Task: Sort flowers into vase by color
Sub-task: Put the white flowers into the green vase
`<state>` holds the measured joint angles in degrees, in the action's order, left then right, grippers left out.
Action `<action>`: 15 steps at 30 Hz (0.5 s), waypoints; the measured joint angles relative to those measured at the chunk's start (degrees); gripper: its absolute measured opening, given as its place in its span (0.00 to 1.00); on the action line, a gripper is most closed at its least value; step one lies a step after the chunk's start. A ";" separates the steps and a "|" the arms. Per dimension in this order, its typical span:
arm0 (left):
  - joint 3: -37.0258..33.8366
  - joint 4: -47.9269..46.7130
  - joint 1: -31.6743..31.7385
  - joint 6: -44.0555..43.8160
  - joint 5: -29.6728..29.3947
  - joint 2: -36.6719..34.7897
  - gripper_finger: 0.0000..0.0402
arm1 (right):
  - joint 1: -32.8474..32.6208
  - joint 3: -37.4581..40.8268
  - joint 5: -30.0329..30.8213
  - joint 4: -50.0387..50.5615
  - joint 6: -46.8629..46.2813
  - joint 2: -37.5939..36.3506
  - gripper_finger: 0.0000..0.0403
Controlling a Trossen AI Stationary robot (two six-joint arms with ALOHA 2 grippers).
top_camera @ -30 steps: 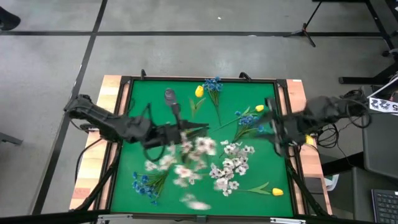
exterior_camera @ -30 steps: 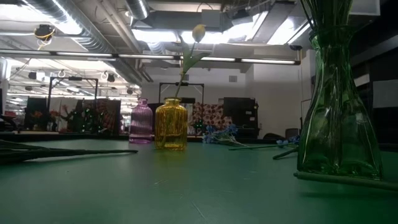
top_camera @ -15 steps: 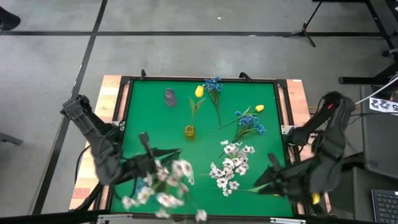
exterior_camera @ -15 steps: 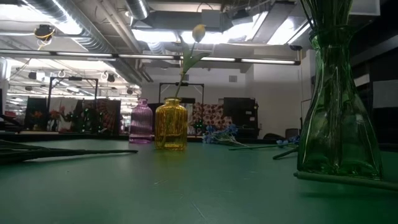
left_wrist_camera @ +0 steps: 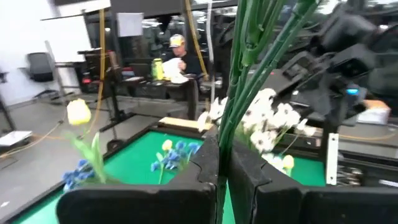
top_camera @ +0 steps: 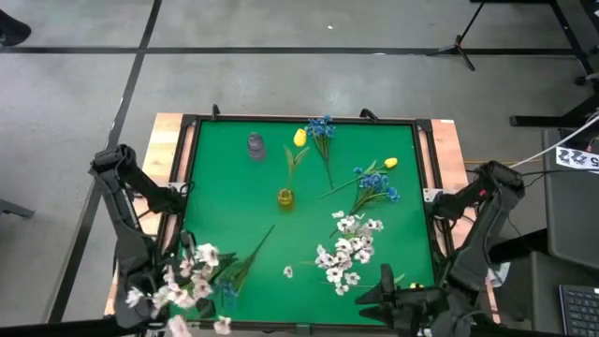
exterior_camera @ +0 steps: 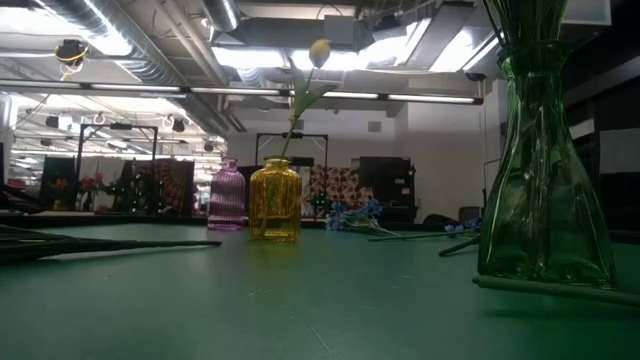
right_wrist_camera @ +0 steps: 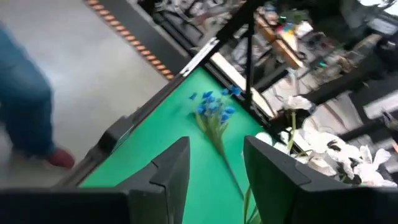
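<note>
Left hand (left_wrist_camera: 219, 177): lower left of the high view, off the corner of the green-topped counter (top_camera: 225, 187); its dark fingers (left_wrist_camera: 199, 171) are pressed together on a bundle of thin green stems, pinching the bunch of white-blossom flowers (top_camera: 187, 281), whose blooms spill over the counter's lower left edge.

Right hand (right_wrist_camera: 214, 168): bottom right of the high view, at the counter's lower edge; its two dark fingers (right_wrist_camera: 171, 165) stand spread with nothing between them.

White-blossom flowers on the counter (top_camera: 344, 251): a loose cluster lying lower right of centre, with one small stray blossom just to its left.

Blue-blossom flowers, right (top_camera: 376, 183): sprig lying flat in the right half, a yellow tulip-like bud (top_camera: 390, 163) just above it.

Blue-blossom flowers, top (top_camera: 321, 126): sprig at upper centre, stem trailing downward, beside another yellow bud (top_camera: 299, 138).

Blue-blossom flowers, lower left (top_camera: 227, 290): partly hidden by the held white bunch, a long stem slanting up toward the centre.

Small yellow glass bottle-shaped vase (exterior_camera: 275, 202): upright at the counter's centre; in the low view it carries a single yellow bud on a leafy stem (exterior_camera: 318, 52).

Small purple ribbed glass vase (exterior_camera: 227, 196): upright, upper left of the yellow one in the high view, apart from it.

Tall green glass vase (exterior_camera: 545, 170): fills the right of the low view, green stems rising from its neck.

Person (left_wrist_camera: 177, 53): seated beyond the counter in the left wrist view.
</note>
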<state>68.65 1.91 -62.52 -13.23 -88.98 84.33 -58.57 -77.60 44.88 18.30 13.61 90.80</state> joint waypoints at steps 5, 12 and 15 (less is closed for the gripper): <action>-4.45 0.03 0.36 -6.87 -0.99 0.82 0.02 | 0.14 0.00 0.77 -7.95 -0.46 4.93 0.38; -5.58 1.06 1.86 -6.32 -1.15 0.82 0.02 | 0.87 0.00 9.96 -14.96 -4.75 12.73 0.38; -5.58 1.70 2.73 -6.25 -1.10 0.82 0.03 | 1.92 0.00 13.22 -15.09 -8.51 14.57 0.38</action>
<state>63.07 3.61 -59.80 -19.49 -90.08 85.14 -56.65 -77.60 58.10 3.21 5.10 105.38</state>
